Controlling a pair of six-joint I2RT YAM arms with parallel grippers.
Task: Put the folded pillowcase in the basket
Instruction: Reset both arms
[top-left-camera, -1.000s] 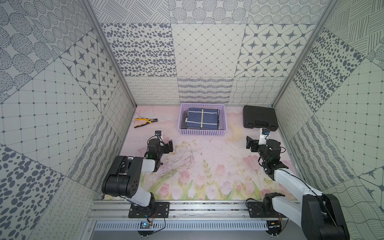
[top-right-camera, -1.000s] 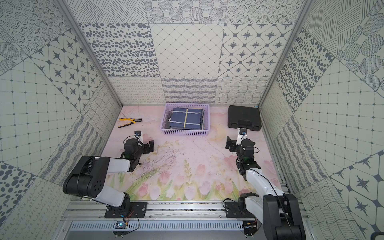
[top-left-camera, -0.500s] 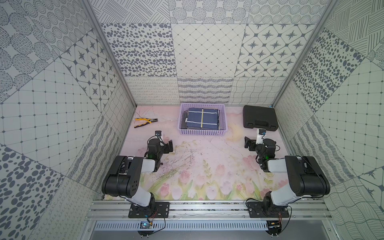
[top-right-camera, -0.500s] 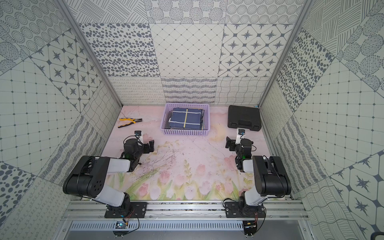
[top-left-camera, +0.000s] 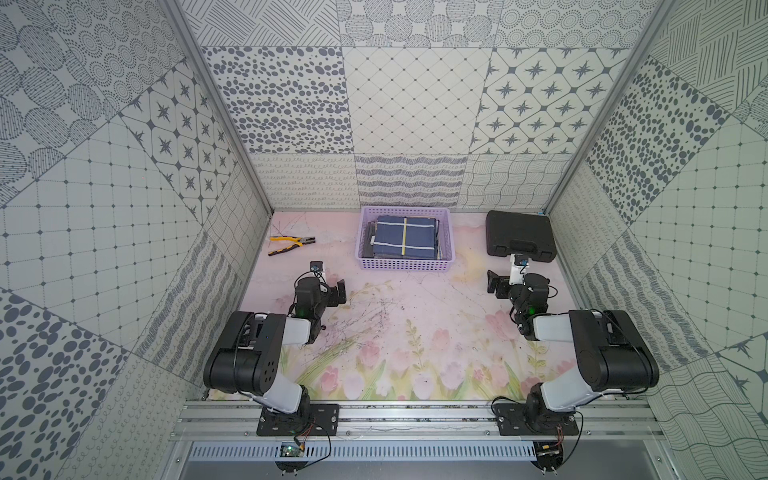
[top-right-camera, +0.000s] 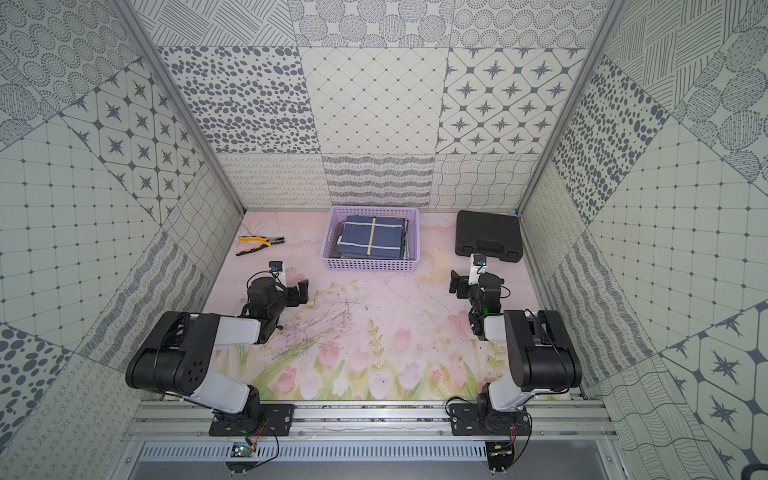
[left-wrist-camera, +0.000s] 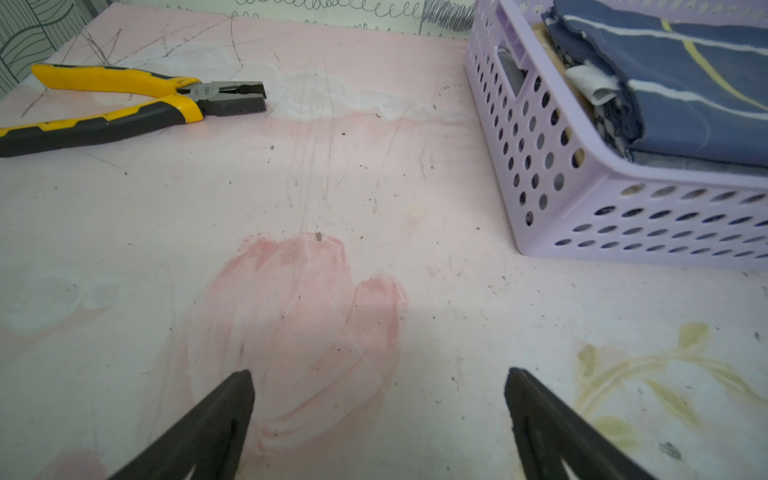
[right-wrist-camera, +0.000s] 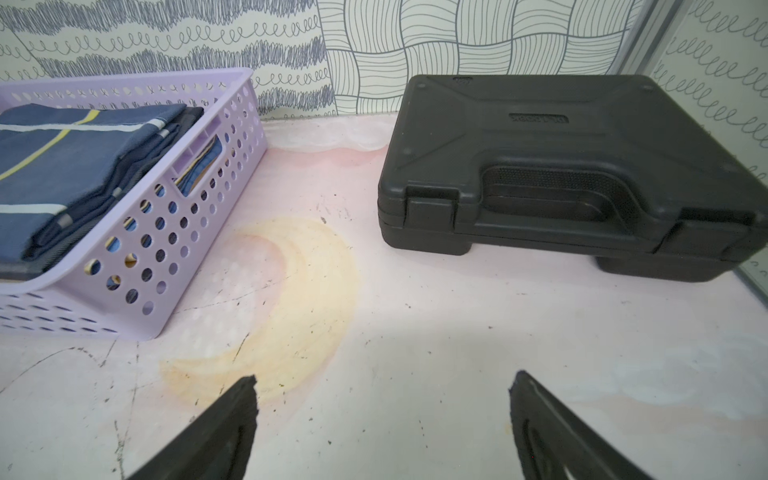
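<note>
Right arm folded back; pillowcase lies along basket.

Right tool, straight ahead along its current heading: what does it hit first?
Probably the black case: the open right tool lines up roughly with its corner nearest the basket. Depth is unclear; it might slip through the gap to the back wall.

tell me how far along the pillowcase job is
Done, by the look of it: the folded pillowcase lies flat inside the basket. In hand: nothing. The left gripper and right gripper are both open and empty, over the table, short of the basket. Left: nothing visible for the task itself.
</note>
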